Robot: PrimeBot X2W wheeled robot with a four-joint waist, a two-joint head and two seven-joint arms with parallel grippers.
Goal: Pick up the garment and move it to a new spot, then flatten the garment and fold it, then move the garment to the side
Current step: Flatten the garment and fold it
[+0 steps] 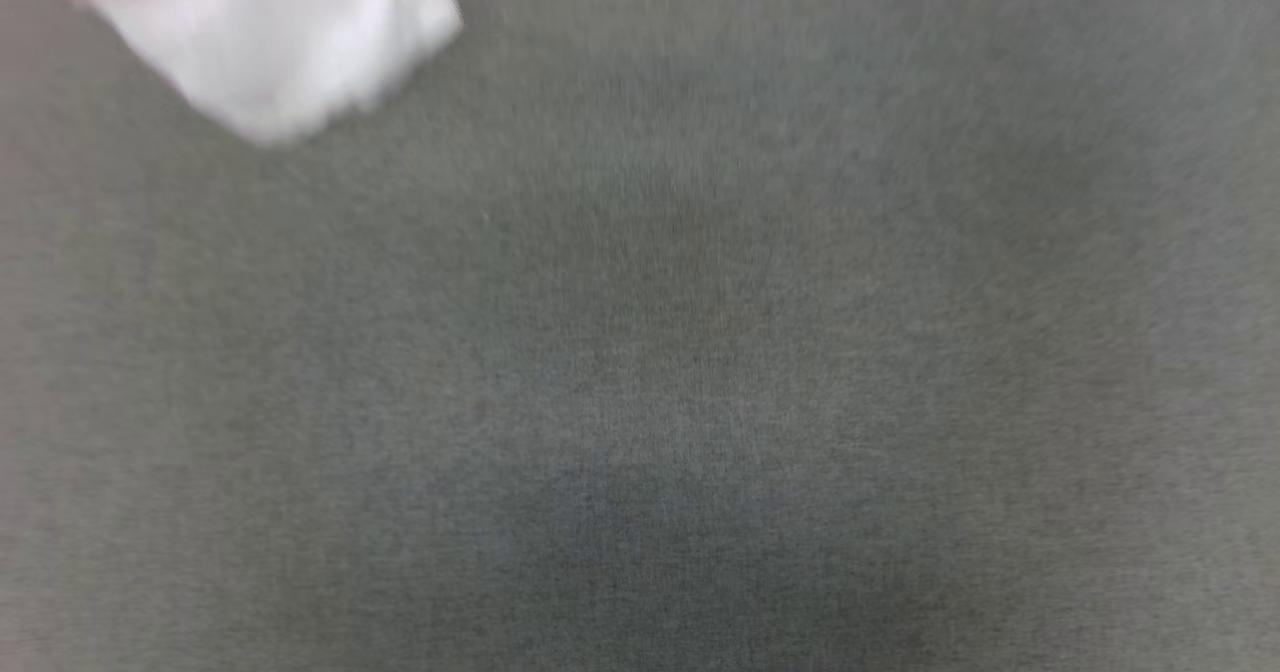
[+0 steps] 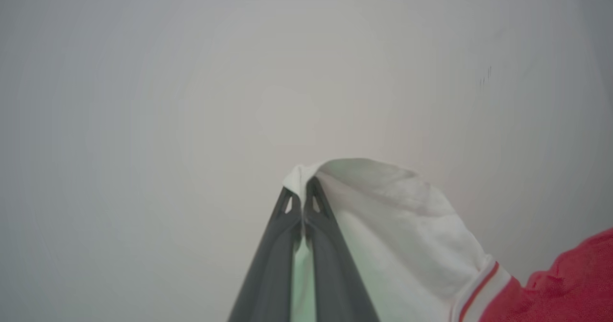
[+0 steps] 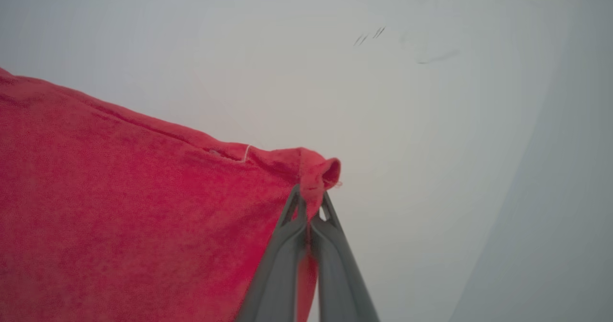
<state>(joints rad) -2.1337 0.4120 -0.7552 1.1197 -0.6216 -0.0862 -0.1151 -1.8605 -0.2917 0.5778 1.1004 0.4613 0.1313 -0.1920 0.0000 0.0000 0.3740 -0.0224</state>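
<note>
The left gripper (image 2: 302, 188) is closed tight on the white sleeve (image 2: 383, 216) of the garment (image 2: 574, 283), and the cloth hangs to the right of its fingers. The right gripper (image 3: 310, 201) is clamped on a red corner, with red cloth spreading to its left. A grey surface (image 1: 700, 352) lies below, blurred

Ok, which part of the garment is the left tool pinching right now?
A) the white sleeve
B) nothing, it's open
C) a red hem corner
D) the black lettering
A: in the left wrist view the left tool is shut on white sleeve cloth of the garment, away from the red body.
</note>
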